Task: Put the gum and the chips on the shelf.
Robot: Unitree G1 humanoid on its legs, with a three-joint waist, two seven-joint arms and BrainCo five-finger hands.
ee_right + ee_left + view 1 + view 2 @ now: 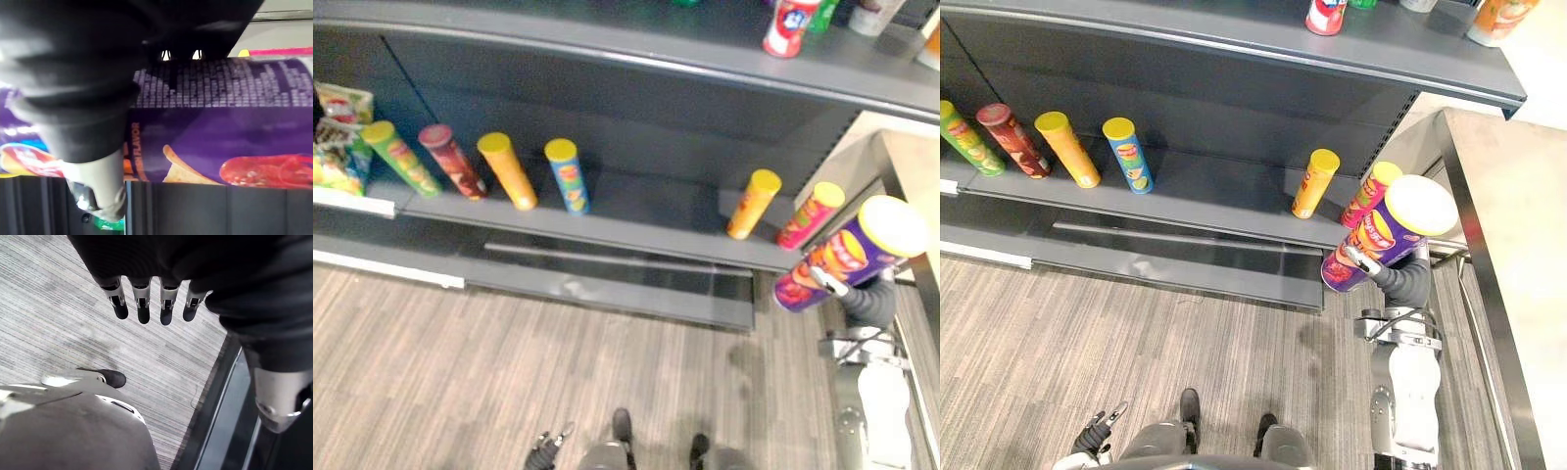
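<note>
Purple card tube w/ a pale yellow lid: the chips can (1386,235). The right hand (1371,266) is clamped on it, fingers wrapped round near the base end and thumb across the print in the right wrist view. The can is held tilted, lid uppermost, in front of the right end of the lower shelf (1224,201) and apart from it. The grip is low on the tube, prob. so it carries steady, but the fingers may foul the board when the base goes down.

Just beside it stand a pink can (1369,196) and an orange can (1314,184), both upright on the shelf. The wide bare stretch lies between the orange can and a blue can (1128,155), so that looks the safer spot. Tall light tubes tip easily if nudged. Further along are a yellow can (1067,149), a dark red can (1011,140) and a green can (967,137), then snack bags (337,137) at the far end.

The left hand (143,298) hangs low over the floor (1136,333), fingers straight and slightly apart, holding nothing.

The shelving is smooth dark grey metal. The upper shelf (1234,39) carries a red-and-white can (788,24). The floor is grey-brown wood-look plank. A pale counter (1508,215) w/ a metal edge adjoins the unit at the right.
</note>
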